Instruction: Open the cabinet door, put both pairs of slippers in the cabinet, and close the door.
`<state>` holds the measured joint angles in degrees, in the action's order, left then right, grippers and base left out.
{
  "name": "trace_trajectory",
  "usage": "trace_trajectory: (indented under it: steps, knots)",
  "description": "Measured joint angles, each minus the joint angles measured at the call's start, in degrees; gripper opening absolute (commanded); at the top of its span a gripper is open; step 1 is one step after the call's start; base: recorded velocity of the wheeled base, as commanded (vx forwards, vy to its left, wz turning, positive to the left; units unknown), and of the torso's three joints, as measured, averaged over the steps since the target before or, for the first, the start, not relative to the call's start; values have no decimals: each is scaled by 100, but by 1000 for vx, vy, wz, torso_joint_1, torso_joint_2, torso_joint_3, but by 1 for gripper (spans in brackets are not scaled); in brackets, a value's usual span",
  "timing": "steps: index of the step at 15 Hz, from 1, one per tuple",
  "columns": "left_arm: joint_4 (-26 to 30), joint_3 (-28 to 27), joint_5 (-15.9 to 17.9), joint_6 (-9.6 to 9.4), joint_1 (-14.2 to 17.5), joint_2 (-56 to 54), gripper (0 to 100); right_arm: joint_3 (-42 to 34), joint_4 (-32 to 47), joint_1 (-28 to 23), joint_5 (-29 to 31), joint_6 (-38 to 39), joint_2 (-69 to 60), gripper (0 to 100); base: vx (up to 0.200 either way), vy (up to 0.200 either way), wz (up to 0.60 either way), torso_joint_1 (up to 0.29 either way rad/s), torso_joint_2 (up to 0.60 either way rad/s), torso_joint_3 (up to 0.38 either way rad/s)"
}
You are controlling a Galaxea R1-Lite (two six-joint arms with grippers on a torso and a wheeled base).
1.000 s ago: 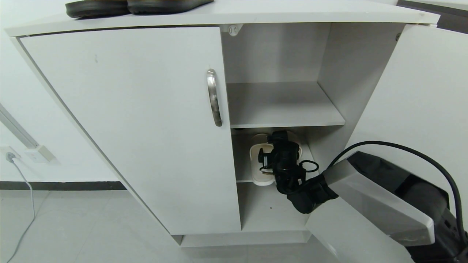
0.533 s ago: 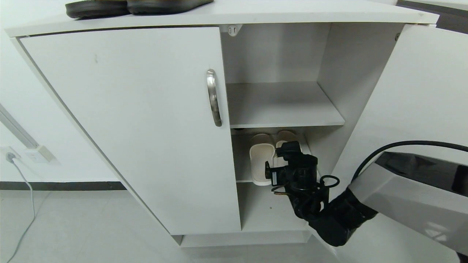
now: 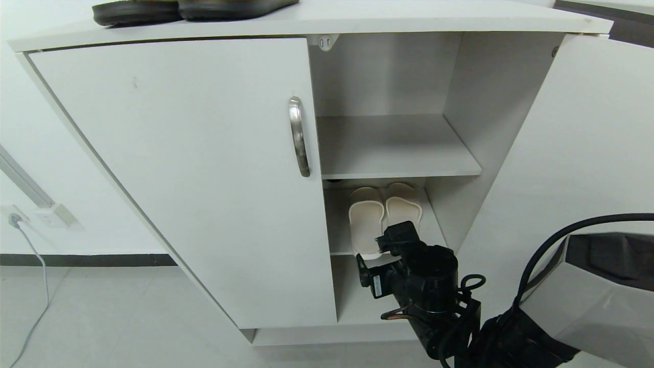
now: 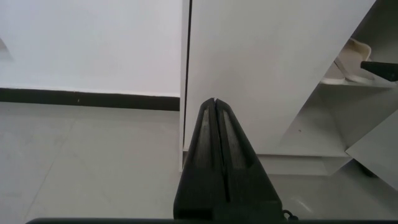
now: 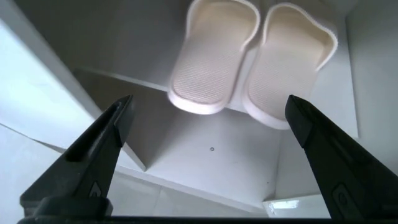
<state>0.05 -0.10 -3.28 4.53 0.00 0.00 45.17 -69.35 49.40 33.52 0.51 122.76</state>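
One white pair of slippers (image 3: pixel 384 214) sits on the lower shelf (image 3: pixel 337 230) just ahead of the right gripper (image 5: pixel 209 102), which is spread wide and empty (left gripper (image 4: pixel 214 109) pinched together, holding nothing). The dark slippers (image 3: pixel 189 9) lie high above it on the cabinet top (image 3: pixel 434 18); best to rise clear of the upper shelf (image 3: pixel 398 148) first.

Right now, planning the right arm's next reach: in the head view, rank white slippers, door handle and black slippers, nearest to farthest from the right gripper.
1. white slippers, lower shelf, just beyond the right gripper.
2. door handle, on the shut left door, higher.
3. black slippers, on the cabinet top.
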Motion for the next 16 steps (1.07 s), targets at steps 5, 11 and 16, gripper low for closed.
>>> trace_trajectory:
  steps: [5, 11, 16]
  knots:
    - [0, 0, 2, 0, 0, 0, 0, -13, -11, 95, 24, 6, -40, 100, -120, 0, 0, 2, 2, 0]
    - [0, 0, -5, -9, 0, 0, 0, -90, -6, 126, 24, 20, -57, 100, -167, 0, 0, 0, 4, 3]
    - [-2, 0, -44, 4, 0, 0, 0, -234, -233, 33, 24, 22, -63, 100, 0, 0, 0, 0, 0, 0]
